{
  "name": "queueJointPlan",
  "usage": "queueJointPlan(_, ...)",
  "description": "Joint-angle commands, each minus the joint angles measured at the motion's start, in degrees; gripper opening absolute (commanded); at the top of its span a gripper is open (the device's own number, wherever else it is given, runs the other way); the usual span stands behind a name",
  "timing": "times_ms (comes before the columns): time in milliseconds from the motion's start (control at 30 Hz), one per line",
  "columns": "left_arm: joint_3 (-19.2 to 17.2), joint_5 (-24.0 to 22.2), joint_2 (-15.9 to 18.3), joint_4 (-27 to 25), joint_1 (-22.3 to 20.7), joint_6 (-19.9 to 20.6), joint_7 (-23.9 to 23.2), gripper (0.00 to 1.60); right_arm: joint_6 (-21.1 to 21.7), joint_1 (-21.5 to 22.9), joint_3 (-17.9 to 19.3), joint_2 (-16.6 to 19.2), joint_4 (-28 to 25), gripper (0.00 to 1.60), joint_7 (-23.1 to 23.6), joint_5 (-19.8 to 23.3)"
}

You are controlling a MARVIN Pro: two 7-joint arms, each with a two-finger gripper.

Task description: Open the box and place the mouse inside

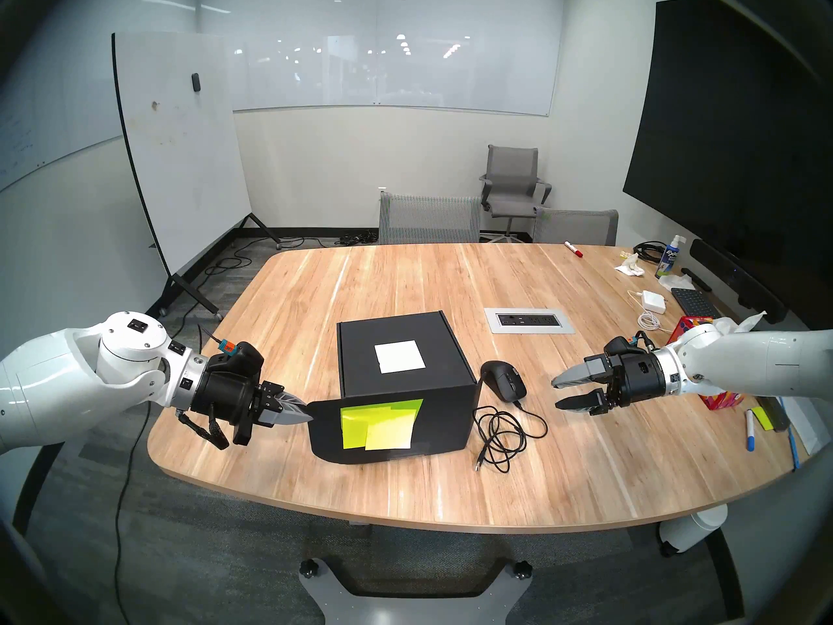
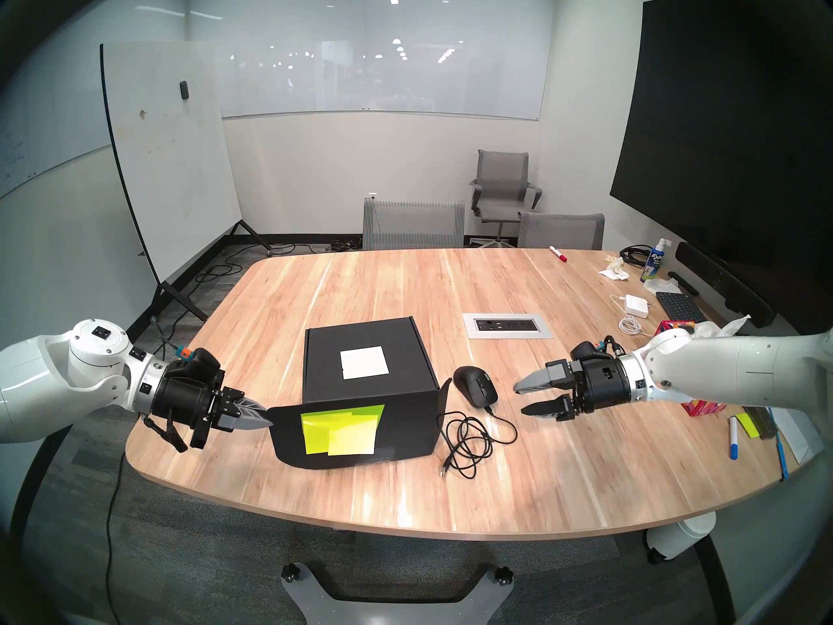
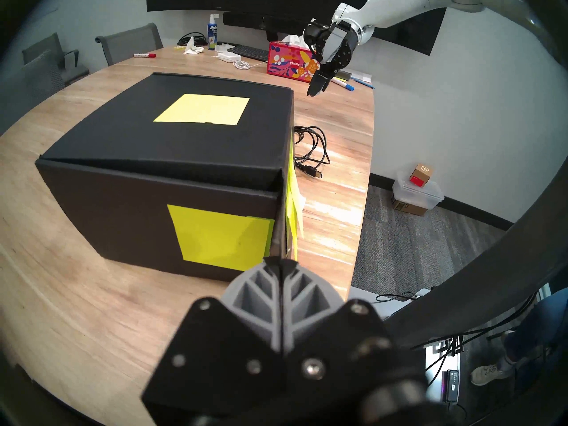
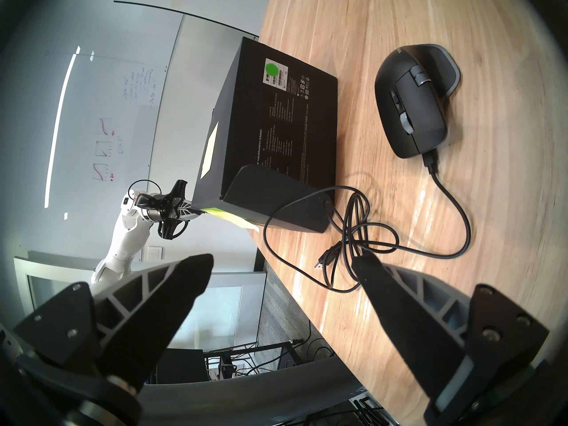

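Observation:
The black box stands near the table's front edge with its lid lying flat. Its front flap carries yellow-green sticky notes and stands slightly off the front face, reaching past the box's left corner. My left gripper is shut on that flap's left edge. The black mouse lies just right of the box, its cable coiled in front. My right gripper hovers open to the right of the mouse, holding nothing.
A power outlet panel is set into the table behind the mouse. At the right edge are a red tissue box, white charger, keyboard, spray bottle and blue marker. Chairs stand at the far edge.

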Motion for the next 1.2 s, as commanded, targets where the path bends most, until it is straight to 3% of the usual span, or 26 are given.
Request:
queueJointPlan(0, -2.23, -3.56, 1.10, -0.68, -2.06, 0.64, -1.72, 0.00, 0.08, 0.73, 0.50, 0.02, 0.10, 1.60, 0.34, 0.15)
queueJointPlan(667, -5.90, -10.96, 1.92, -1.69, -5.13, 6.64, -4.50, 0.00, 0.09, 0.72, 0.53, 0.03, 0.10, 1.60, 0.33, 0.14)
queueJointPlan(1167, -9.76, -15.61, -3.25, 1.19, -9.23, 16.05, -0.56, 0.00, 0.08, 0.70, 0.55, 0.04, 0.09, 1.60, 0.30, 0.14)
